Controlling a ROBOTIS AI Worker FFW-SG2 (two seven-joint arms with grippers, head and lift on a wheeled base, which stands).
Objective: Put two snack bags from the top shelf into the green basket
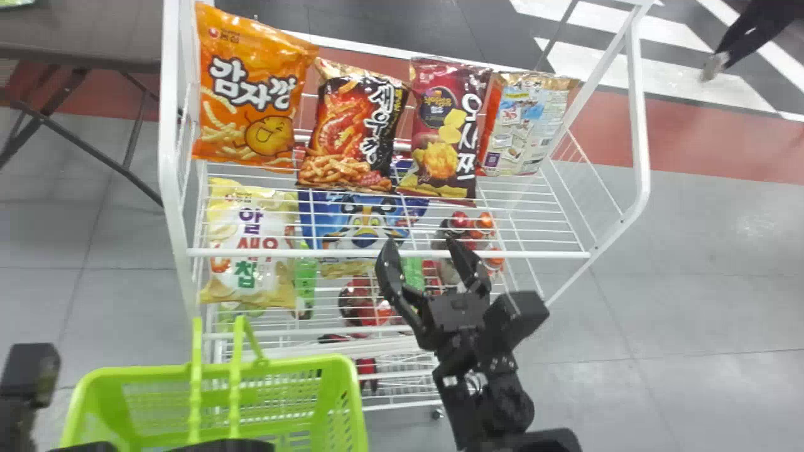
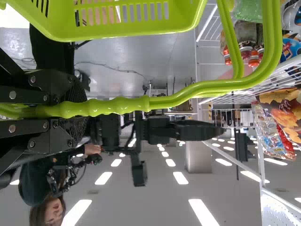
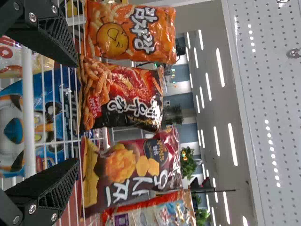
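The white rack [image 1: 639,119] is our largest worry: its front rail [image 1: 534,255] crosses the way to the top shelf [image 1: 546,202], and if we go in too low, the right gripper's underside could catch it and jolt the whole row.

Next comes the green basket [image 1: 301,362], held by the robot's left side just in front of the rack. Its raised handles could snag a bag lowered carelessly between them, or the basket could swing if we knock it.

The snack bags stand side by side on the shelf: the orange bag [image 1: 248,94], the black-and-red bag [image 1: 355,125], the maroon bag [image 1: 443,125] and the silver-backed bag [image 1: 531,125]. The middle two are near neighbours, so a sideways error could pinch both or topple one. Slick film might slip from a shallow grip, we judge, and a hard squeeze might crush the chips.

Our right gripper [image 1: 421,243] is moving near the front rail with its fingers wide apart, nothing between them, roughly facing the middle bags. Our left gripper [image 2: 85,109] is clamped on a basket handle [image 2: 127,104]; should that slender bar roll, the basket tilts.
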